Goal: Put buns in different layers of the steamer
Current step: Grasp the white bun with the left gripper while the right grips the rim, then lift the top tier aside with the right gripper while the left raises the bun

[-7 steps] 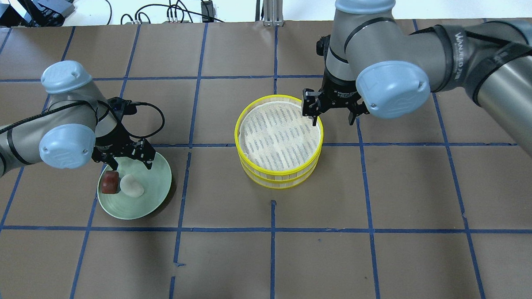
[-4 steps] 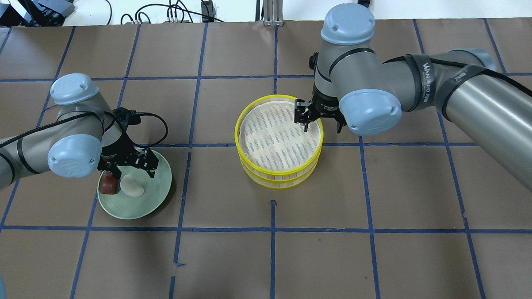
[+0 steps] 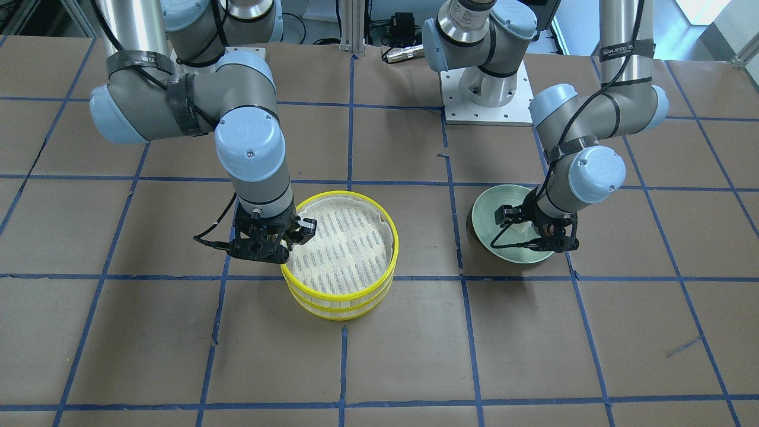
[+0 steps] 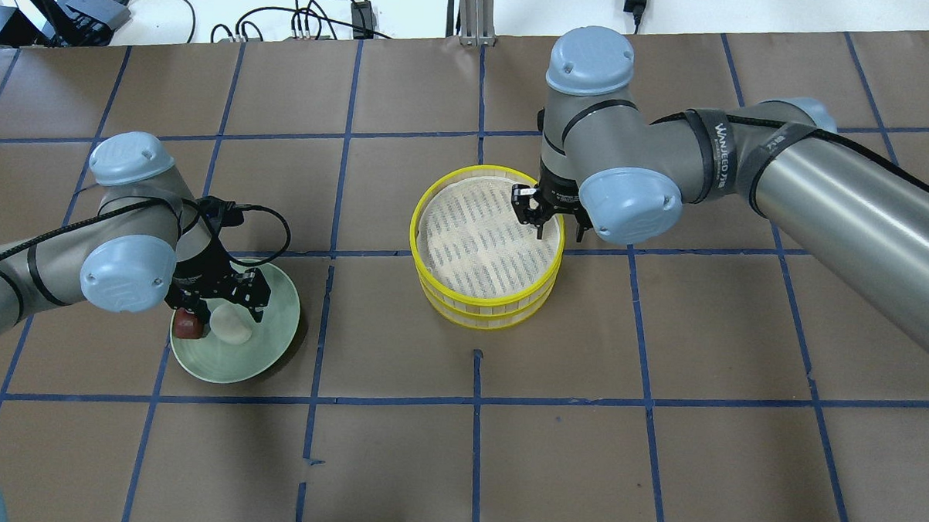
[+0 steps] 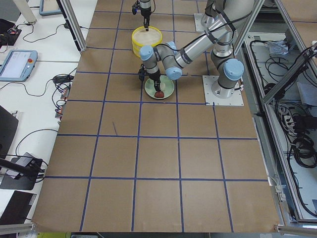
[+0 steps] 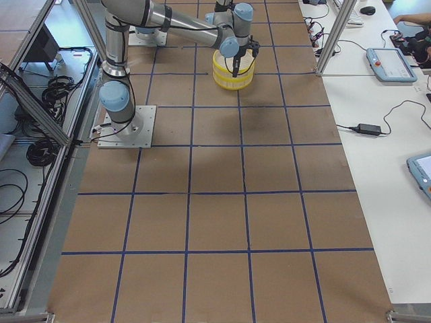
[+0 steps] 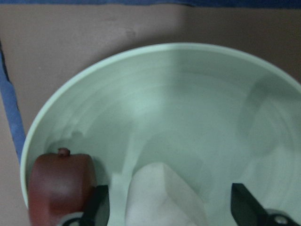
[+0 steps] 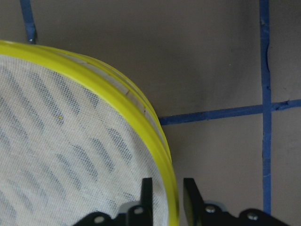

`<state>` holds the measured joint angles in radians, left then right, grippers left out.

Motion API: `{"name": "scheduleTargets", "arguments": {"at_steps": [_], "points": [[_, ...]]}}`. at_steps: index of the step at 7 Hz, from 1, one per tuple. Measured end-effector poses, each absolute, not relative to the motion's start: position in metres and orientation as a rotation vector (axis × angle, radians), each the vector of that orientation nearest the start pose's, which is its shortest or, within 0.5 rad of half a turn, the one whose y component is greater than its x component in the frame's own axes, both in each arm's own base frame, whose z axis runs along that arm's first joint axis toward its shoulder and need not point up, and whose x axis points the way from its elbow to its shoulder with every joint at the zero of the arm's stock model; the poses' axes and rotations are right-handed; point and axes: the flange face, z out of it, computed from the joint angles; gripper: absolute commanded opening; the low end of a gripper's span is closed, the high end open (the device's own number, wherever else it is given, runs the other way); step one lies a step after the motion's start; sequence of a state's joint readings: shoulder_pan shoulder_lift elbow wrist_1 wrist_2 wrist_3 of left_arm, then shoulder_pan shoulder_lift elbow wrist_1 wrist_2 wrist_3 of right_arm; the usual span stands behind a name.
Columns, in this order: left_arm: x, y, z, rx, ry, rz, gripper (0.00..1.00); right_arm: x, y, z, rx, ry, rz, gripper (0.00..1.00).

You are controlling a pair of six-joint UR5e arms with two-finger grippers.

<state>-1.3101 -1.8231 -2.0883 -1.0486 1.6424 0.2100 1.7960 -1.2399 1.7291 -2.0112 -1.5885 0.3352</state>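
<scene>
lower left of the overhead view, the left gripper [image 7: 170, 203] is spread wide astride the white bun [image 4: 229, 328] on the pale green plate [image 4: 272, 347], with the reddish-brown bun [image 7: 61, 181] beside it. the bun looks soft and light: pinch its flanks gently. the right gripper [image 8: 168, 188], narrowed but not yet clamped, straddles the stiff yellow rim of the top steamer layer [image 8: 117, 89], centre frame.

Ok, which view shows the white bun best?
Left wrist: the white bun is large and close, between the fingers of the left hand. Overhead shows it small, partly under that hand; the other views barely show it, if at all.
</scene>
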Motion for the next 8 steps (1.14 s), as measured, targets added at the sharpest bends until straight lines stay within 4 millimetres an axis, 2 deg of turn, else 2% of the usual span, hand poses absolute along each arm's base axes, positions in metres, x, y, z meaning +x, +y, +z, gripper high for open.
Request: {"name": "scheduleTargets", "arguments": {"at_steps": [3,4,5,6,7,8], "points": [[-0.005,-0.483,0.189,-0.068,3.111,0.352,0.00,0.254,-0.531,0.285,0.183,3.174,0.080,0.03],[-0.005,-0.494,0.207,-0.064,3.108,0.276,0.00,0.248,-0.526,0.302,0.183,3.175,0.087,0.04],[-0.008,-0.515,0.244,-0.059,3.099,0.165,0.00,0.227,-0.524,0.323,0.182,3.176,0.095,0.03],[-0.020,-0.537,0.288,-0.074,3.090,0.086,0.00,0.185,-0.535,0.336,0.162,3.173,0.100,0.03],[-0.041,-0.554,0.325,-0.122,3.097,0.036,0.00,0.130,-0.550,0.341,0.092,3.172,0.100,0.03],[-0.070,-0.564,0.348,-0.205,3.142,-0.001,0.00,0.074,-0.561,0.341,0.025,3.178,0.101,0.03]]}}
